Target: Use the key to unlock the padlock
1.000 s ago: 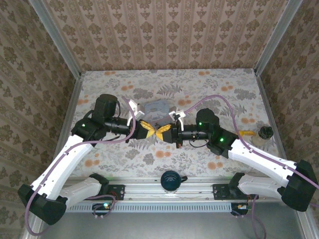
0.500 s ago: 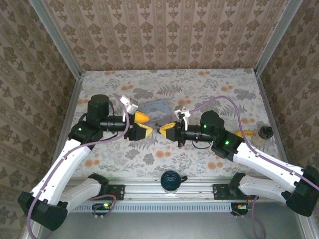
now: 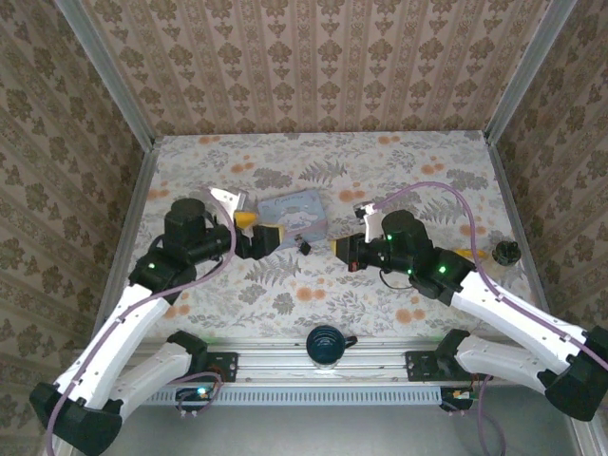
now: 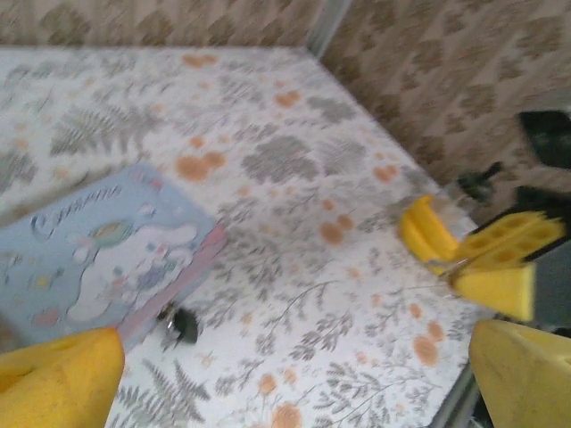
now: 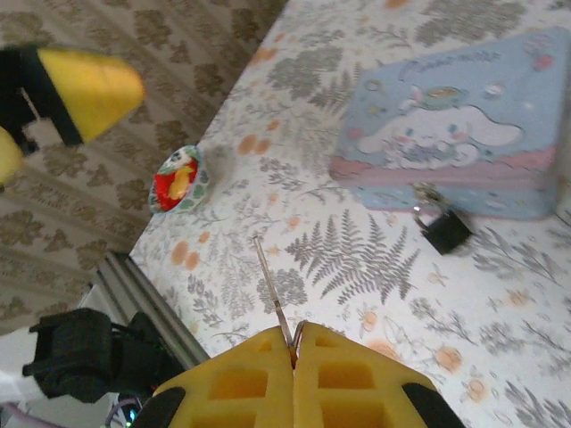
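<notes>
On the worktop [image 5: 357, 267], just beside the tin [image 5: 464, 107], lay the padlock [image 5: 443, 229]. The right gripper [image 5: 294, 343] was pinched tight on the key [image 5: 272, 287]; the left gripper [image 3: 258, 230] gaped wide, holding nothing.

Tin [image 4: 107, 250]: cursive wordmark on lid, above cartoon rabbit. Blurred in both wrist views; letters not legible. Nothing else readable on surface or walls.

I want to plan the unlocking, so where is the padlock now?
In the top view, the padlock lies on the table near the middle, beside the middle of the near edge of the blue tin.
</notes>
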Controlling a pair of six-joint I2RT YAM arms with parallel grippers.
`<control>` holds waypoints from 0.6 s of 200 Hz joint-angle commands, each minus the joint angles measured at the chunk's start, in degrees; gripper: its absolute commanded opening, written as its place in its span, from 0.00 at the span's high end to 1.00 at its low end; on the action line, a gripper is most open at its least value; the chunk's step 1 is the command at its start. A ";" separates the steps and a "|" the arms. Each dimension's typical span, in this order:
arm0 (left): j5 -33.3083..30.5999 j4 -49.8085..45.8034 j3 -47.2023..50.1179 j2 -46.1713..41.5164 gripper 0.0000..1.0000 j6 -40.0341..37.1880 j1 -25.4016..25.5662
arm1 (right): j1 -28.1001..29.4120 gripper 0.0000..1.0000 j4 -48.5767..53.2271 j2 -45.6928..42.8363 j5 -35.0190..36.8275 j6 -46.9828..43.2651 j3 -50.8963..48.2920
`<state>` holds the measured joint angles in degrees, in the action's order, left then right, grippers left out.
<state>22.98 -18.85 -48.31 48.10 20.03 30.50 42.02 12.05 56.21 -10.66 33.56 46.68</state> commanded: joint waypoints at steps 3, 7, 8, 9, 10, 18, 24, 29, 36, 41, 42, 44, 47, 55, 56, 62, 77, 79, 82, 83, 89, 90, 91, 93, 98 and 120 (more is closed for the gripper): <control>-17.36 -0.48 3.82 -1.32 0.00 6.63 5.33 | -0.58 1.00 7.22 -2.68 4.66 4.24 0.16; -19.42 -0.19 4.66 -1.30 0.00 7.50 6.56 | -0.75 1.00 7.90 -2.95 4.95 4.55 -0.10; -19.97 -0.16 4.87 -1.28 0.00 7.71 6.88 | -0.82 1.00 8.07 -2.99 5.03 4.65 -0.19; -20.51 -0.10 5.06 -1.22 0.00 7.95 7.17 | -0.81 1.00 8.21 -3.06 5.08 4.75 -0.27; -21.04 0.01 5.24 -1.19 0.00 8.19 7.50 | -0.89 1.00 8.36 -3.13 5.18 4.89 -0.36; -24.98 0.62 6.98 -1.01 0.00 10.30 9.77 | -1.32 1.00 9.56 -3.66 5.67 5.61 -1.12; -27.50 1.15 8.08 -0.79 0.00 11.85 11.59 | -1.68 1.00 9.93 -4.01 5.73 6.23 -1.82; -29.13 1.65 9.10 -0.58 0.00 13.12 12.78 | -2.10 1.00 10.13 -4.28 5.58 6.67 -2.45; -31.21 2.33 10.43 -0.10 0.00 14.95 14.34 | -2.52 1.00 10.19 -4.58 5.37 7.31 -3.33; -32.61 2.73 11.27 0.41 0.00 16.27 15.13 | -2.78 1.00 10.18 -4.85 5.35 7.75 -3.94; -32.85 2.80 11.38 0.50 0.00 16.40 15.34 | -2.85 1.00 10.18 -4.85 5.37 7.84 -4.04; -33.29 2.95 11.68 0.64 0.00 16.96 15.72 | -2.98 1.00 10.25 -4.91 5.33 7.90 -4.22; -33.99 3.26 12.05 0.99 0.00 17.64 16.18 | -3.10 1.00 10.27 -5.00 5.36 8.07 -4.47; -35.28 4.17 12.89 2.12 0.00 18.79 17.17 | -3.31 1.00 10.63 -5.07 5.66 8.47 -4.98; -35.46 4.26 12.98 2.28 0.00 18.89 17.29 | -3.33 1.00 10.72 -5.06 5.74 8.50 -5.04; -36.29 4.60 13.24 3.23 0.00 19.67 17.91 | -3.36 1.00 11.18 -5.03 6.16 8.71 -5.25; -38.93 4.99 13.33 5.94 0.00 21.64 19.23 | -3.39 1.00 12.55 -4.68 7.14 8.79 -5.62; -39.14 5.15 13.33 6.37 0.00 21.81 19.42 | -3.40 1.00 12.67 -4.56 7.29 8.86 -5.69; -39.53 5.41 13.33 6.99 0.00 21.95 19.64 | -3.37 1.00 12.87 -4.41 7.50 8.93 -5.76; -39.60 5.45 13.29 7.22 0.00 22.05 19.66 | -3.36 1.00 12.97 -4.38 7.54 8.95 -5.78; -40.18 5.94 13.25 8.32 0.00 22.37 20.21 | -3.35 1.00 13.19 -4.15 7.66 8.98 -6.04; -40.33 6.02 13.25 8.63 0.00 22.39 20.34 | -3.35 1.00 13.18 -4.12 7.67 8.98 -6.10; -40.40 6.15 13.25 8.92 0.00 22.41 20.50 | -3.39 1.00 13.22 -4.06 7.67 8.98 -6.13; -40.61 6.27 13.25 9.40 0.00 22.46 20.68 | -3.36 1.00 13.25 -3.97 7.80 8.98 -6.26; -41.28 6.67 13.18 10.47 0.00 22.60 21.17 | -3.35 1.00 13.27 -3.76 7.91 9.14 -6.52; -44.78 6.75 12.65 15.13 0.00 25.21 23.14 | -3.35 1.00 12.02 -3.04 8.06 10.08 -8.35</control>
<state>-14.98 -13.78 -35.20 59.70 40.53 51.79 38.83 23.00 52.40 -4.64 41.71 40.40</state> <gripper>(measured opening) 0.999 0.057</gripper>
